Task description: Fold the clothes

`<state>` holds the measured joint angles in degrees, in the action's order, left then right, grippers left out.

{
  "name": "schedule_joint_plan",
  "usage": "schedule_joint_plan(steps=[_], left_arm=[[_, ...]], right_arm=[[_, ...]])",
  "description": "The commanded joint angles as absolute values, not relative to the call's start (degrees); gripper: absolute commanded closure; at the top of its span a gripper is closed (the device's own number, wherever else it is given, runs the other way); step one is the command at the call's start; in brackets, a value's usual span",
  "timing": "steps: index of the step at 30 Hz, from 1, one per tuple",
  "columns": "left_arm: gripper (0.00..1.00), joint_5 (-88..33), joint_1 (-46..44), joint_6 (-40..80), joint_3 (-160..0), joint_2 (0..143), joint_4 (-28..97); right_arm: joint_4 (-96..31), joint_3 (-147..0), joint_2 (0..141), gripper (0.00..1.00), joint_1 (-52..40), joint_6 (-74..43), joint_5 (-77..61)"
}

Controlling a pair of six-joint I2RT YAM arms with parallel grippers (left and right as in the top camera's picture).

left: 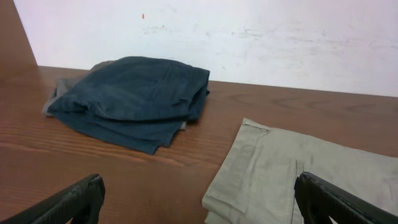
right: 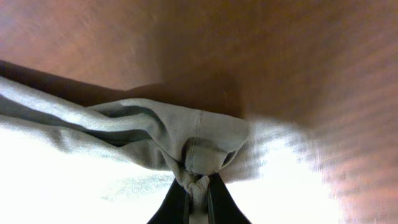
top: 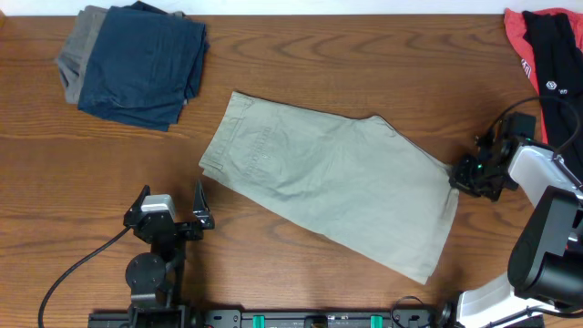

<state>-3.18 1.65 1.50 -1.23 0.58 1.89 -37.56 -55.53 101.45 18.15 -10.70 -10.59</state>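
The khaki-beige shorts [top: 332, 182] lie spread flat and slanted across the middle of the table, waistband at the left. My right gripper [top: 462, 175] is at the shorts' right edge and is shut on a pinch of the khaki fabric [right: 198, 167]; the cloth bunches up between the fingers [right: 198, 193]. My left gripper [top: 173, 211] is open and empty, raised over the table just left of the waistband corner [left: 249, 186]. Its two fingertips frame the wrist view [left: 199, 202].
A folded navy-blue garment [top: 141, 62] lies on a grey one [top: 77, 46] at the back left; the pile also shows in the left wrist view [left: 134, 96]. A red-and-black garment [top: 551, 46] lies at the back right corner. A white wall [left: 249, 37] stands behind.
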Motion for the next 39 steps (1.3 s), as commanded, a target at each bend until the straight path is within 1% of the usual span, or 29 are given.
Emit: schedule_joint_plan(steps=[1, 12, 15, 20, 25, 26, 27, 28, 29, 30, 36, 39], left_arm=[[0.02, -2.9, 1.7, 1.6, -0.2, 0.2, 3.8], [0.02, -2.9, 1.7, 1.6, -0.2, 0.2, 3.8], [0.02, -3.0, 1.7, 1.6, -0.2, 0.2, 3.8], [0.02, -2.9, 1.7, 1.6, -0.2, 0.2, 3.8], [0.02, -2.9, 1.7, 1.6, -0.2, 0.2, 3.8], [0.02, -2.9, 1.7, 1.6, -0.2, 0.2, 3.8], [0.02, -3.0, 1.7, 1.6, -0.2, 0.2, 3.8], [0.02, -2.9, 1.7, 1.6, -0.2, 0.2, 3.8], [0.02, -2.9, 1.7, 1.6, -0.2, 0.2, 3.8], [0.02, -2.9, 1.7, 1.6, -0.2, 0.2, 3.8], [0.02, -2.9, 1.7, 1.6, -0.2, 0.2, 3.8], [0.02, -2.9, 1.7, 1.6, -0.2, 0.2, 3.8]], right_arm=[[-34.2, -55.0, 102.3, 0.99, 18.3, -10.7, -10.3], [-17.4, -55.5, 102.3, 0.99, 18.3, -11.1, -11.1], [-14.7, -56.1, 102.3, 0.99, 18.1, -7.9, -13.8], [-16.3, -61.6, 102.3, 0.99, 17.7, -6.6, -13.9], [-23.9, -72.3, 102.3, 0.98, 17.7, -6.6, -13.0], [-25.7, -74.3, 102.3, 0.94, 17.7, -6.6, -11.9], [-27.7, -76.1, 102.3, 0.87, 17.7, -6.6, -10.8], [-30.0, -78.2, 102.3, 0.62, 17.6, -6.6, -10.0], [-32.4, -80.1, 102.3, 0.18, 17.7, -6.6, -9.6], [-34.4, -81.4, 102.3, 0.01, 17.7, -6.6, -9.5], [-46.4, -87.2, 102.3, 0.01, 17.1, -7.8, -11.1], [-50.0, -87.8, 102.3, 0.01, 15.7, -7.6, -20.1]])
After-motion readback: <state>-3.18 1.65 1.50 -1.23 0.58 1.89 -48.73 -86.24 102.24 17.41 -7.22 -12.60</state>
